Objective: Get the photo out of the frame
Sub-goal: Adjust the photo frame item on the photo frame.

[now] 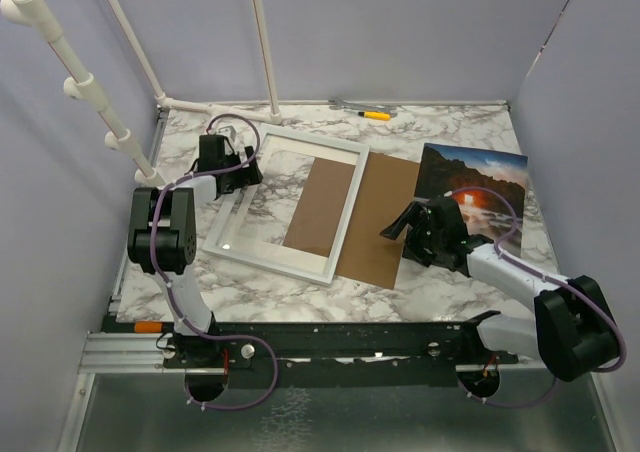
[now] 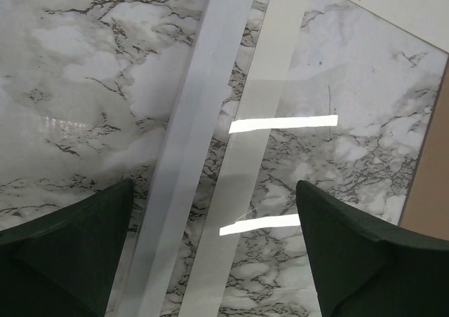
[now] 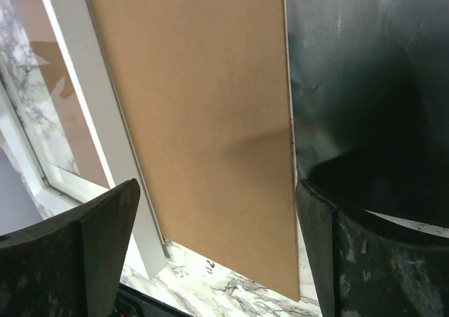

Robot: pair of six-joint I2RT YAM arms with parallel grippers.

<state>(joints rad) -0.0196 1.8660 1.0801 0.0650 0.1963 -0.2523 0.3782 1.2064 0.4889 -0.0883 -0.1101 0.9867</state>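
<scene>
The white frame lies flat left of the table's centre, with marble showing through its glass. In the left wrist view its left rail and mat strip run between my fingers. My left gripper hovers open over that rail, holding nothing. The brown backing board lies partly under the frame's right side. Right of it the photo lies face up on the table, dark in the right wrist view. My right gripper is open and empty above the board's edge next to the photo.
An orange-handled tool and a grey one lie by the back wall. White pipe posts rise at the back left. Walls close in on the left and right sides. The marble table shows in front of the frame.
</scene>
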